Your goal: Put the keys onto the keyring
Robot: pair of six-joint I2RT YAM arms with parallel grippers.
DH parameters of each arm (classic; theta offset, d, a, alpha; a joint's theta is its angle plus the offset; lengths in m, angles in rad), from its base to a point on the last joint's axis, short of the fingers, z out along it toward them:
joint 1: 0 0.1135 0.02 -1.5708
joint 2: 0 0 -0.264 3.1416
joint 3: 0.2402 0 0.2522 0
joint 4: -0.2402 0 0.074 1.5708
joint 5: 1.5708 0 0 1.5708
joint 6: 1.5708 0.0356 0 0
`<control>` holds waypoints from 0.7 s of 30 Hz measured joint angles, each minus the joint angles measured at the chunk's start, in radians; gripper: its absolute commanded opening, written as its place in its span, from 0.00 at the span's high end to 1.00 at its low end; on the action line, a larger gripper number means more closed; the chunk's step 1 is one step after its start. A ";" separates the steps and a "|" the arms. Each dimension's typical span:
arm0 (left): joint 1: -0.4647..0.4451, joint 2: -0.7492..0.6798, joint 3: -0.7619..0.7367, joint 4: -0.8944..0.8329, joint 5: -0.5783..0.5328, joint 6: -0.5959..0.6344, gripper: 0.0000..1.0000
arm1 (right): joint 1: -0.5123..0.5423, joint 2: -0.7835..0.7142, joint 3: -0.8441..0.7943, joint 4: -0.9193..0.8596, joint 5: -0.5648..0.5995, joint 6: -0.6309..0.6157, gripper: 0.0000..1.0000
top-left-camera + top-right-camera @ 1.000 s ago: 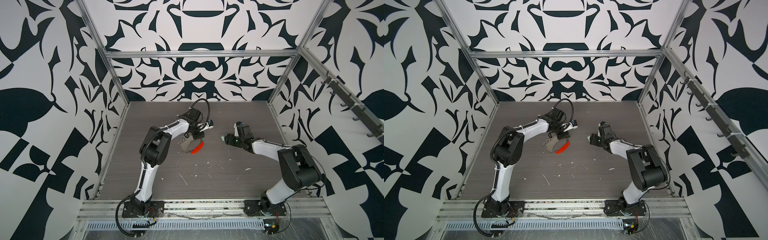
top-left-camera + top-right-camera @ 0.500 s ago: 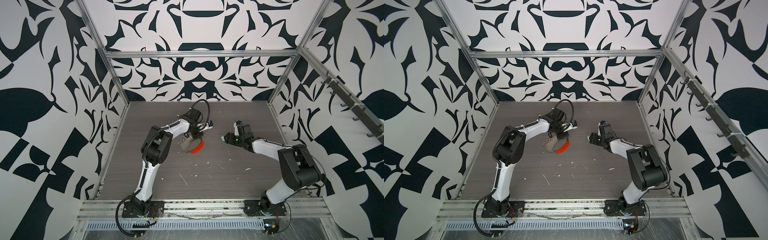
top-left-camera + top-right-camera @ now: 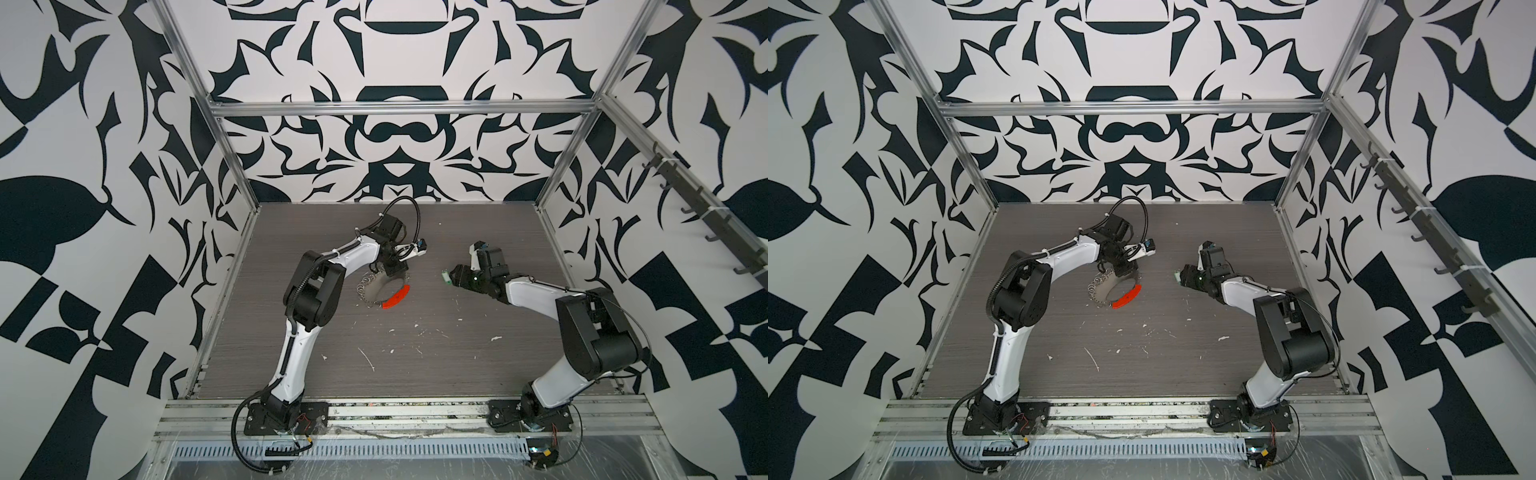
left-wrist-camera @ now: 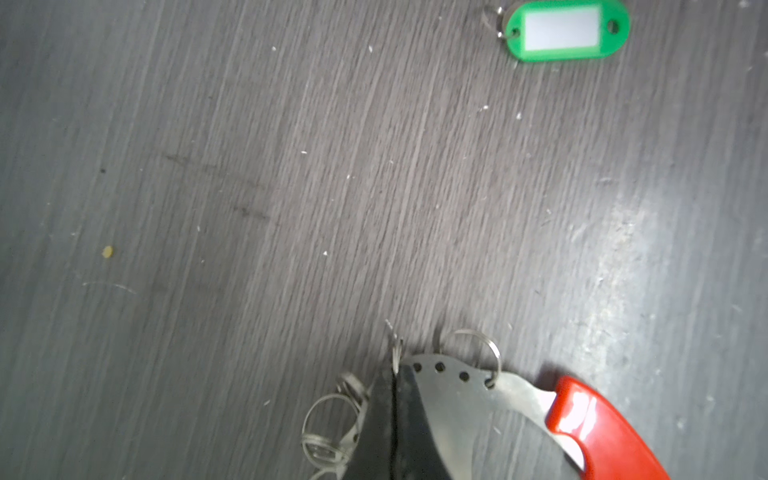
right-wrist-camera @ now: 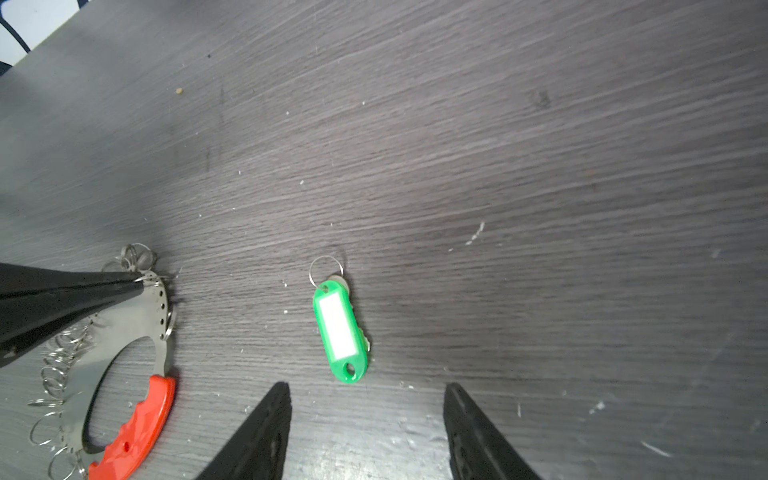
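Observation:
The keys are a green tag with a white label and a small ring, lying flat on the dark table. In both top views the tag shows just ahead of my right gripper. That gripper is open, its fingertips either side of the tag's near end and just short of it. The keyring is a metal crescent with holes, several small rings and a red grip. My left gripper is shut on its metal end.
White scraps dot the front half of the table. Patterned walls on an aluminium frame close in the back and both sides. A metal rail with both arm bases runs along the front edge.
The left gripper's jaws have come together on the keyring's metal end. The right arm and the green tag have stayed where they were.

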 measured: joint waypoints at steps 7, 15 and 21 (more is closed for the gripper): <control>0.004 -0.200 -0.067 0.053 0.092 -0.153 1.00 | -0.004 -0.055 0.010 -0.011 -0.063 0.013 0.39; 0.005 -0.531 -0.362 0.487 0.243 -0.441 1.00 | -0.001 -0.230 0.079 -0.006 -0.183 0.110 0.48; 0.003 -0.534 -0.451 0.848 0.325 -0.746 1.00 | 0.087 -0.250 0.185 0.037 -0.253 0.161 0.49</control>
